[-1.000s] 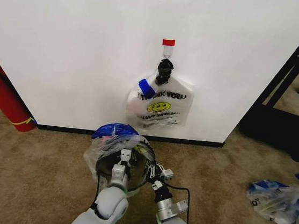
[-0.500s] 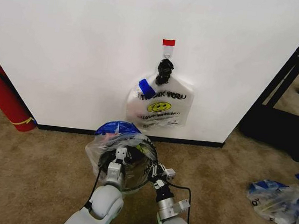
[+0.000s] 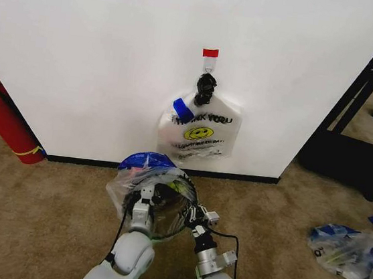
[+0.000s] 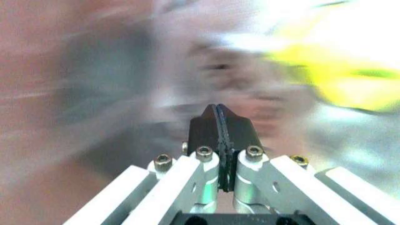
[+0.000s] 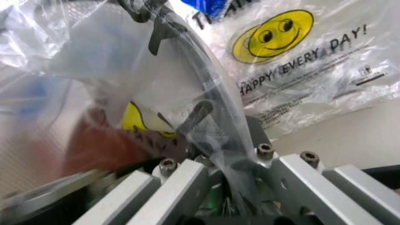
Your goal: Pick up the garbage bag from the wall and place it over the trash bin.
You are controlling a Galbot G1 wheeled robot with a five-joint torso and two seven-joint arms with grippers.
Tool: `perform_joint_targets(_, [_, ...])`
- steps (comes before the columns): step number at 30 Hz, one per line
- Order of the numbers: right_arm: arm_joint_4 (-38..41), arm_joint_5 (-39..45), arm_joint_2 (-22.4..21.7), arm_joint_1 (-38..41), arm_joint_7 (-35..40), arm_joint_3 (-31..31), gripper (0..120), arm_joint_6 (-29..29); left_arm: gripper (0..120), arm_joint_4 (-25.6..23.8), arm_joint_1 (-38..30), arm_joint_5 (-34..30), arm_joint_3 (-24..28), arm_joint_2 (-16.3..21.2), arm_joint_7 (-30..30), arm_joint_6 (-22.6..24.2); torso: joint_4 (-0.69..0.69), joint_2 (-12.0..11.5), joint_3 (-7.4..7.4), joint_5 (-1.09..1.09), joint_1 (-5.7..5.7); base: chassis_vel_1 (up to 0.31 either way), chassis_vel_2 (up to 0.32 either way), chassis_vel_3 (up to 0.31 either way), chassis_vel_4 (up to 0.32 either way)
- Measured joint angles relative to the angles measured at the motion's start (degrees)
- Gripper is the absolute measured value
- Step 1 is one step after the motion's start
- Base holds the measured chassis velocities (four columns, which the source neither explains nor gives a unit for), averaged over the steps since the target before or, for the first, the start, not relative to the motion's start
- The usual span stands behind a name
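Note:
The clear garbage bag [image 3: 126,181] with a blue tape patch lies draped over the black mesh trash bin [image 3: 170,213], which stands on the carpet just in front of the white wall [image 3: 95,55]. My left gripper [image 3: 144,201] is over the bin's mouth; in the left wrist view my left gripper [image 4: 218,112] has its black fingers pressed together with no plastic between them. My right gripper [image 3: 193,212] sits at the bin's right rim. In the right wrist view the garbage bag [image 5: 93,70] runs down into my right gripper [image 5: 220,143], shut on the film beside the trash bin's rim [image 5: 206,91].
A white "THANK YOU" smiley bag [image 3: 199,133] hangs from the red-topped hook [image 3: 210,53] right behind the bin. A red fire extinguisher [image 3: 7,124] leans at the left wall. A heap of clear-and-blue bags [image 3: 348,255] lies on the carpet at the right, near black furniture [image 3: 362,132].
My left gripper has shifted a little to the left over the bin's mouth. The bag has settled slightly around the rim. The right gripper has stayed put.

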Motion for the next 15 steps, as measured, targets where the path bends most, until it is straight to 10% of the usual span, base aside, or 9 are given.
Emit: perform_joint_targets(15, [-0.8,5.44,3.34,3.47,11.96,0.86,0,-5.02,46,-15.3,9.3,-2.77,-3.27,10.28,13.18,-1.76,0.0,0.0,0.0,0.0,0.0,0.0,0.0,0.0,0.0])
